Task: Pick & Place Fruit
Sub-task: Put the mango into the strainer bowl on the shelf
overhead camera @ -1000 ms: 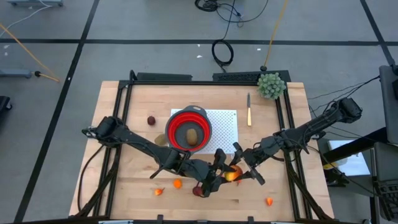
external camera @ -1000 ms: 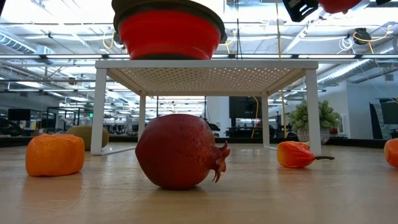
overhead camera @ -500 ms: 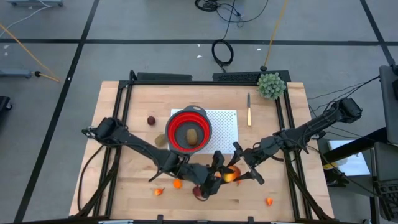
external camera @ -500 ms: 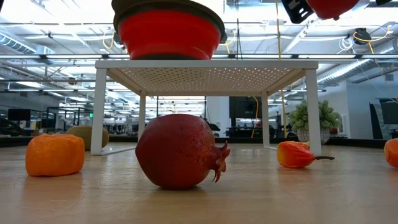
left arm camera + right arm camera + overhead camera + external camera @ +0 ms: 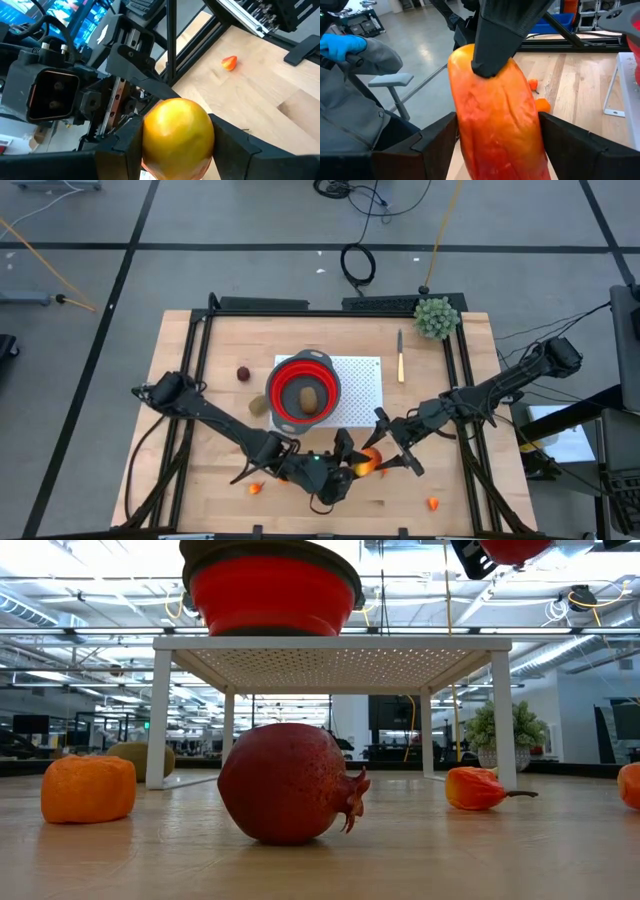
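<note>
**Two grippers, one fruit: a handover that could slip**

Low centre in the high view, the left gripper (image 5: 345, 463) and right gripper (image 5: 385, 452) both clamp the red-orange oblong fruit (image 5: 367, 463), held above the table (image 5: 200, 370). If either lets go early or they pull apart, it could drop or roll. The red bowl (image 5: 284, 380), holding a brown kiwi (image 5: 309, 397), sits on a white rack (image 5: 365, 385) just above; a pomegranate (image 5: 290, 782) and orange bits (image 5: 433, 503) lie below.
</note>
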